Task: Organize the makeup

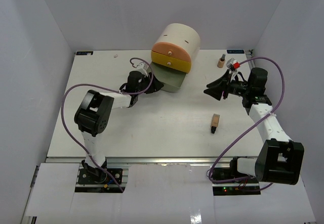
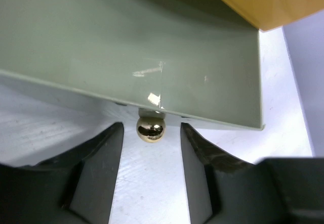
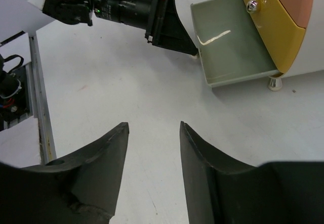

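Observation:
One tan black-capped bottle (image 1: 215, 122) lies on the table at the middle right. A second one (image 1: 221, 61) stands at the back right. The black jars, compact, green ball and pink jar are out of view. My left gripper (image 1: 156, 85) is open at the front of the pulled-out grey drawer (image 1: 169, 77). In the left wrist view its fingers (image 2: 109, 153) flank the drawer's gold knob (image 2: 151, 128) without touching it. My right gripper (image 1: 210, 91) is open and empty, above bare table right of the drawer, in its own view too (image 3: 153, 125). The drawer's inside (image 3: 230, 39) looks empty.
The cream drum (image 1: 178, 38) stands at the back centre with its orange drawer (image 1: 171, 49) and yellow drawer (image 1: 172, 61) shut. A small red and white part of my right gripper shows next to the standing bottle. White walls enclose the table.

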`<state>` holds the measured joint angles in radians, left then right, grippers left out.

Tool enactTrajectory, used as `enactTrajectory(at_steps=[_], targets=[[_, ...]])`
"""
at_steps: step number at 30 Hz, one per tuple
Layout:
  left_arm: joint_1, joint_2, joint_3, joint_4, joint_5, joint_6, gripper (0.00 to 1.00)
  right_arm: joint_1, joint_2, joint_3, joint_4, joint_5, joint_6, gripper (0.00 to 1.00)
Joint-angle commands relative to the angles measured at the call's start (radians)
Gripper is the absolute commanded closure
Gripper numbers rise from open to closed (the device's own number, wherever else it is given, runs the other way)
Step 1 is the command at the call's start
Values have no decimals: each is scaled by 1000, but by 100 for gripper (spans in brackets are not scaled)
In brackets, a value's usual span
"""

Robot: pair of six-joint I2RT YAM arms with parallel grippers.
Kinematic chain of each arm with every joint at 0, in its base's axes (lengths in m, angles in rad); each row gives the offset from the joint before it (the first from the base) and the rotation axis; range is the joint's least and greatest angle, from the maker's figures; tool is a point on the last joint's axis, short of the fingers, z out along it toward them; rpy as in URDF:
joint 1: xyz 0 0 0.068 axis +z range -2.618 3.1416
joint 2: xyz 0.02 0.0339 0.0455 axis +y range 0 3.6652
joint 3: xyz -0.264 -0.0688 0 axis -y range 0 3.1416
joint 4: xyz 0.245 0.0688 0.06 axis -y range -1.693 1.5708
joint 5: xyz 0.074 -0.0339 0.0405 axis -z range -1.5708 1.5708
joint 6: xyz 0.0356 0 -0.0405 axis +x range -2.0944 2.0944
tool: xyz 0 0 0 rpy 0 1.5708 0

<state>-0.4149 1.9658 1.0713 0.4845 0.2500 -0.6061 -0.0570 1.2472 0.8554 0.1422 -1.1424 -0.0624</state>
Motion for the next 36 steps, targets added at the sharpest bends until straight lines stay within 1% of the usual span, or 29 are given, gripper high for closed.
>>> enactTrajectory(at_steps=[1,4,6,9,11,13,14,15,16,18,19,21,22,24,26,28,31,34,36], targets=[[1,-170,-58,-17,-39,41,26,-1,10,59,-110,64,-92,44],[2,-256,-89,-8,-61,59,13,5,27,99,-226,110,-177,41],[2,-287,-85,-51,-54,75,12,9,33,112,-261,133,-227,38],[4,-372,-88,-114,-37,106,11,36,38,135,-368,187,-330,34],[6,-442,-104,-157,-37,130,10,53,38,141,-443,215,-493,30],[10,-516,-126,-202,-46,146,6,55,38,145,-564,204,-770,22],[16,-578,-154,-225,-56,142,3,55,40,147,-732,165,-924,19],[21,-625,-182,-231,-66,141,2,55,40,148,-856,149,-1111,16],[27,-681,-218,-229,-67,143,2,55,37,142,-948,171,-1326,15],[38,-803,-291,-228,-65,156,2,55,29,130,-1098,253,-1744,13],[40,-865,-316,-241,-67,173,2,55,28,132,-1140,316,-1911,11],[42,-947,-358,-274,-58,203,2,77,66,172,-1275,436,-2178,10],[42,-981,-371,-304,-53,221,2,86,95,203,-1333,478,-2256,10],[42,-1052,-381,-392,-42,269,2,91,163,276,-1409,524,-2314,11],[40,-1120,-395,-450,-68,316,2,105,220,317,-1449,598,-2358,13],[39,-1189,-417,-478,-119,354,2,127,254,322,-1433,694,-2368,13],[39,-1270,-449,-477,-187,354,2,189,295,303,-1392,807,-2351,12],[39,-1285,-451,-470,-165,346,2,259,319,254,-1329,910,-2314,10],[39,-1280,-445,-479,-150,341,2,291,325,214,-1264,946,-2306,9]])
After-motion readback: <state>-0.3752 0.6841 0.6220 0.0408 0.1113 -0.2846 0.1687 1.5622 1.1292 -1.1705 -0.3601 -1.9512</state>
